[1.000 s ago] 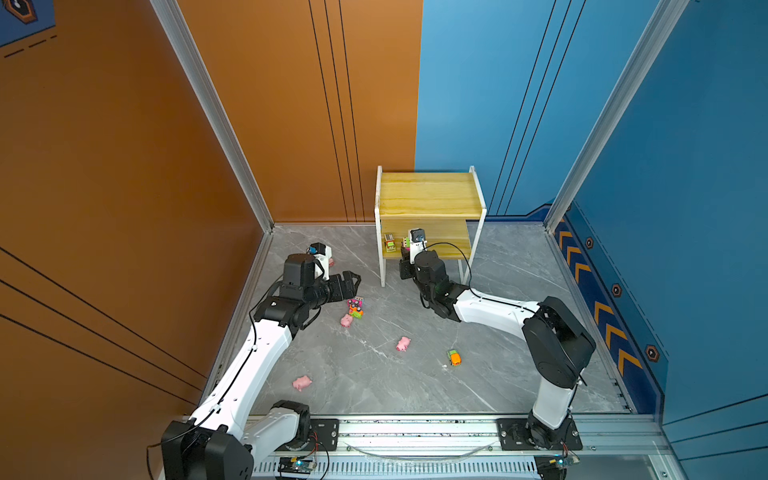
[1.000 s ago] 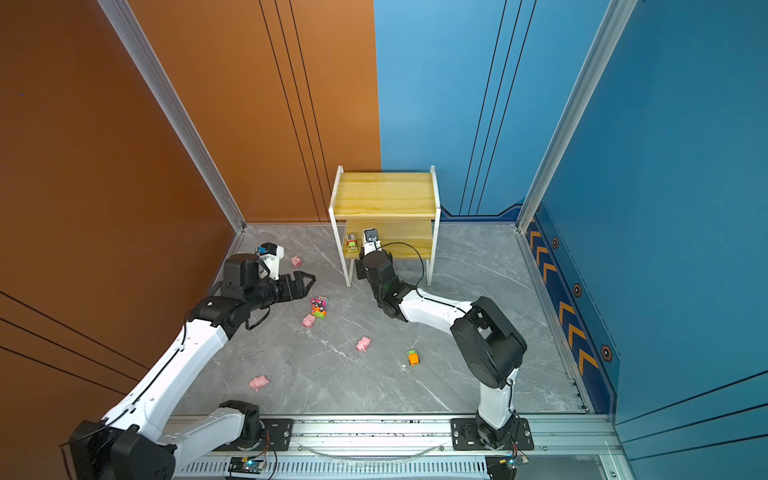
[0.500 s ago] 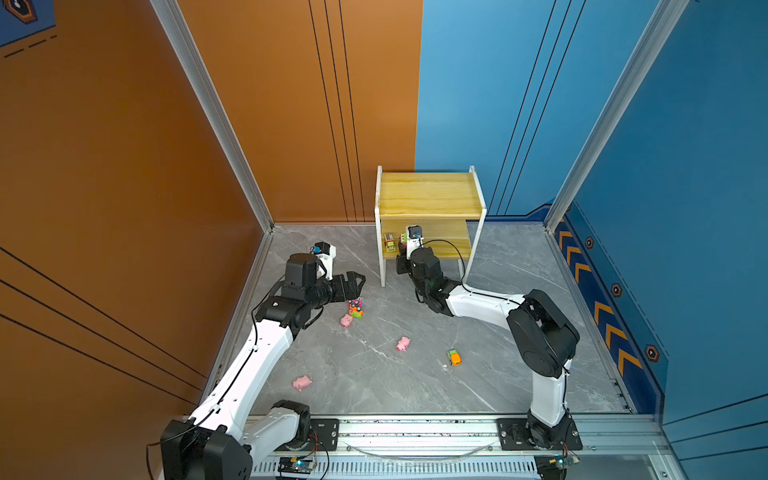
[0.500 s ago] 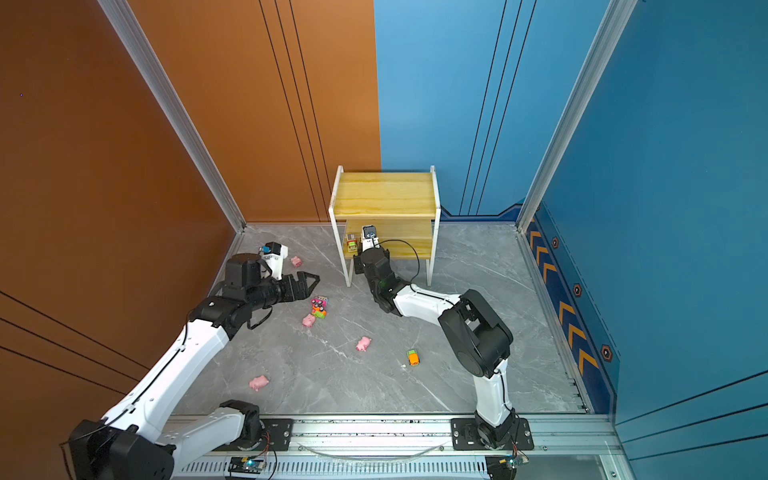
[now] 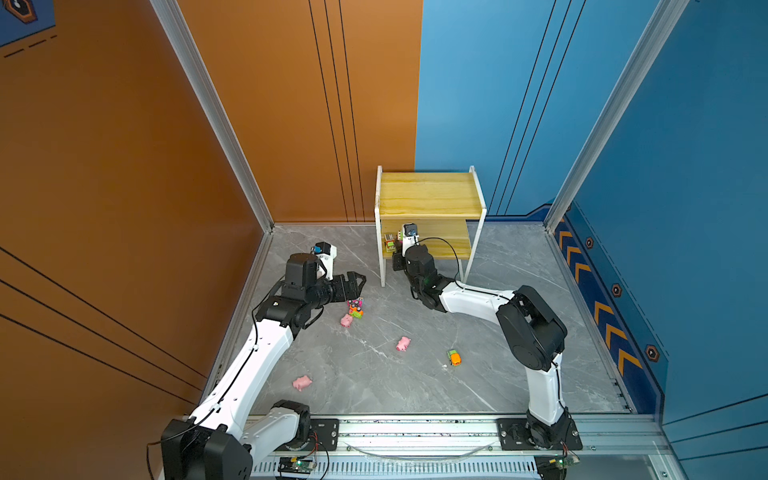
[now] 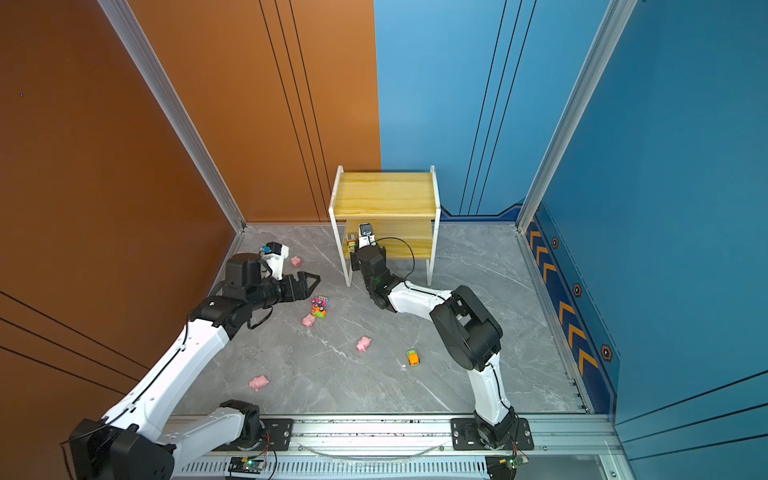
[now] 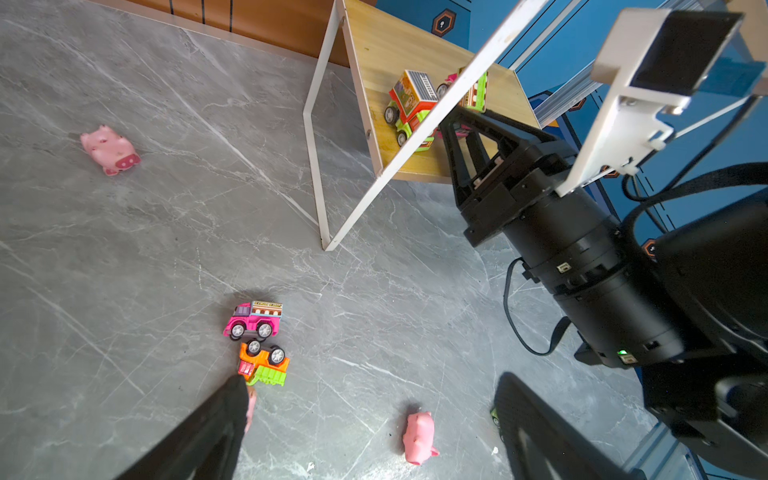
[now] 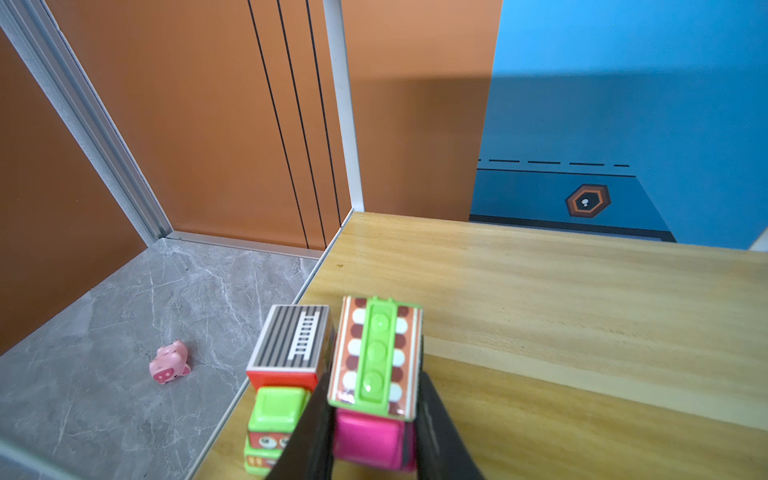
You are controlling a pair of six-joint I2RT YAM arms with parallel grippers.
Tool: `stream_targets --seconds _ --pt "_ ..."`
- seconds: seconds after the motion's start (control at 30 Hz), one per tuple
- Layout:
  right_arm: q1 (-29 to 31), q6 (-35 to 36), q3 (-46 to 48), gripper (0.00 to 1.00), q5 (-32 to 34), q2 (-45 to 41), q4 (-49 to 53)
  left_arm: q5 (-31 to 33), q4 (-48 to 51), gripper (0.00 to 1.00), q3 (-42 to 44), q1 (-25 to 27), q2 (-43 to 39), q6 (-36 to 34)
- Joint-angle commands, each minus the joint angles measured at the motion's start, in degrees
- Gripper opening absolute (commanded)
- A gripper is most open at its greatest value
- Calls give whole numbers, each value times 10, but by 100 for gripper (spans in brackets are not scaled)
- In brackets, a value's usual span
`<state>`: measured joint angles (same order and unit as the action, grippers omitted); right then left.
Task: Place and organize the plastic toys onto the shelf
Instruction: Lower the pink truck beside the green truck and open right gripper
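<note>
Reached deeper into the shelf [image 5: 428,199] with the right arm since a second ago; slid the left arm a little toward the toy pile.

Nearest the rail [image 5: 415,428], one pink pig [image 5: 302,382] alone on the grey worktop [image 5: 374,390]. Further in, a small orange truck [image 5: 454,357] and a second pig [image 5: 403,344], well apart. Then a third pig [image 5: 346,320] just beside two tipped toys: pink truck [image 7: 253,322] touching orange and green truck [image 7: 264,361]. Hovering wide open just beside that pile with the left fingers [image 7: 208,432], gripping nothing.

Further back, a fourth pig [image 6: 295,261] near the orange wall [image 6: 270,124]. Farthest, pinching a pink and green truck [image 8: 376,353] with the right fingers [image 8: 307,436], set narrow, over the low board [image 8: 582,311]. Cannot tell if its wheels touch the wood. Right beside it, a red and green truck [image 8: 286,353] standing on that board.
</note>
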<state>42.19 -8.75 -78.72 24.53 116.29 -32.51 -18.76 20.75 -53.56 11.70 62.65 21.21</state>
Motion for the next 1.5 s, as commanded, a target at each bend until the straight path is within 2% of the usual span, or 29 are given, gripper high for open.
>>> stream_targets --seconds 0.0,1.47 --pt "-5 12 -21 27 24 9 -12 -19 -4 94 7 4 4 -5" --pt "-16 -1 -42 33 25 45 34 -25 -6 93 8 4 3 -1"
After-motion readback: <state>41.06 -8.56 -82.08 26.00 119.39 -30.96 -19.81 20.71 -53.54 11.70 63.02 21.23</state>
